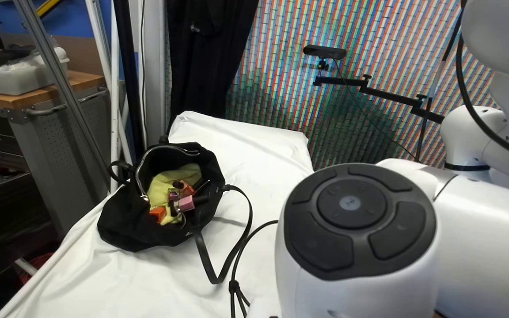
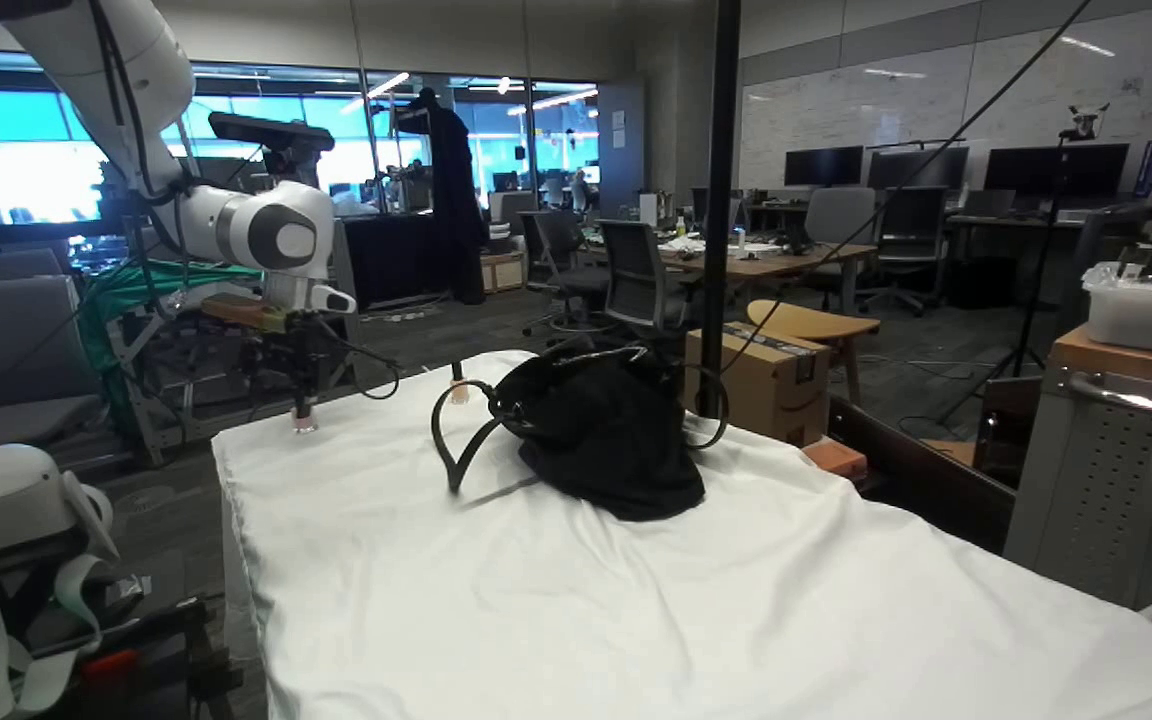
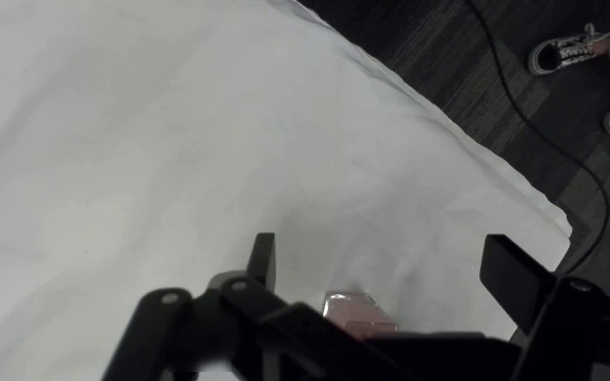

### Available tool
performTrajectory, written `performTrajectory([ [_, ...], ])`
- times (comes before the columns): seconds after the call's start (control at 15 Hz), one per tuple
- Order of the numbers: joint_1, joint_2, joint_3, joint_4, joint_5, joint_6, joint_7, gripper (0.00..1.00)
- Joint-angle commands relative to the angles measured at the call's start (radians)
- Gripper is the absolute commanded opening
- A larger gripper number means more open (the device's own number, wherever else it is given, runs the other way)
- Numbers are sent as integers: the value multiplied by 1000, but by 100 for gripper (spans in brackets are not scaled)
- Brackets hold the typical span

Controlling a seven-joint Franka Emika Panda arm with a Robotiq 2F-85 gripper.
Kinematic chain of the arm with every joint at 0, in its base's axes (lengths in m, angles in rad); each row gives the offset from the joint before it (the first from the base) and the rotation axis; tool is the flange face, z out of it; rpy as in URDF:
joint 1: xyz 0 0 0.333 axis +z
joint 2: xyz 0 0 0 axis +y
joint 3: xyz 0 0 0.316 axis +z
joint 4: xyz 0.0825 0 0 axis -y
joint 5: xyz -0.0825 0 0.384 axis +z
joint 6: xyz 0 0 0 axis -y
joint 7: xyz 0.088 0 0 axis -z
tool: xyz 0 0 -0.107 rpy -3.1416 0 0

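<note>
Standing by the gripper (image 3: 380, 251) — a glassy pink bottle (image 3: 355, 312), clear-edged, black-capped.

Set at three viewpoints.
In exterior views, looking down past the very near arm (image 1: 360, 221), and facing it across the worktop (image 2: 576, 610); sharing the bag (image 1: 135, 229). In wrist view, aimed closely downward.

Bottom of the wrist view, and there's the bottle (image 3: 357, 312), glassy and glinting, beside the gripper (image 3: 382, 256), matt black and smooth! Beneath them, cloth (image 3: 178, 159), creased and lustreless. Over to an exterior view: left of centre, the bag (image 1: 126, 225) is dull, soft fabric; lower right, the arm (image 1: 484, 229) shows smooth, softly shining plastic; far left, perforated metal cabinet (image 1: 66, 159), wooden worktop (image 1: 84, 80), translucent plastic tub (image 1: 7, 80).
</note>
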Motion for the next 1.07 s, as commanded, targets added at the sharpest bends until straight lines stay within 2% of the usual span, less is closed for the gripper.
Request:
performTrajectory([
  [0.0,14,34,-1,31,29,41,-9,100],
  [1.0,62,85,-25,40,-24,185,14,100],
])
